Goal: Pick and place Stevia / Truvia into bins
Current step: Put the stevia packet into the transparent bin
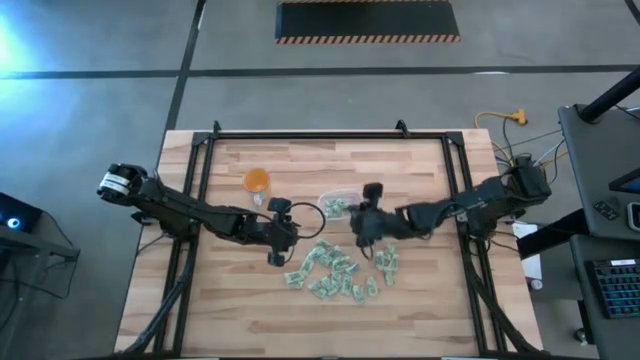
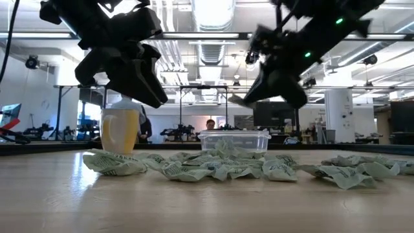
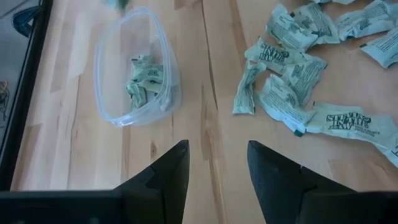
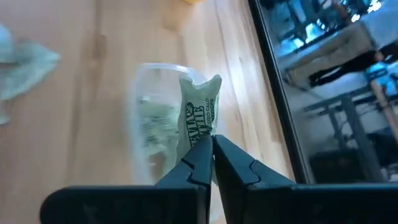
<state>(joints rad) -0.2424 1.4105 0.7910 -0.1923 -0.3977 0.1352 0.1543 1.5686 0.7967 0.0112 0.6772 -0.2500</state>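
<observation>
Only right end effector (image 4: 211,144) reveals pinched packet (image 4: 200,111).

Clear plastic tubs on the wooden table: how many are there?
1. The clear rectangular plastic tub sits mid-table beside the right gripper, which holds a green-white paper packet.

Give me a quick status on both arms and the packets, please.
Right tool shut on a Stevia packet, above the clear tub. Left tool open, empty, over bare table. Loose packets remain. Nothing in the way.
</observation>
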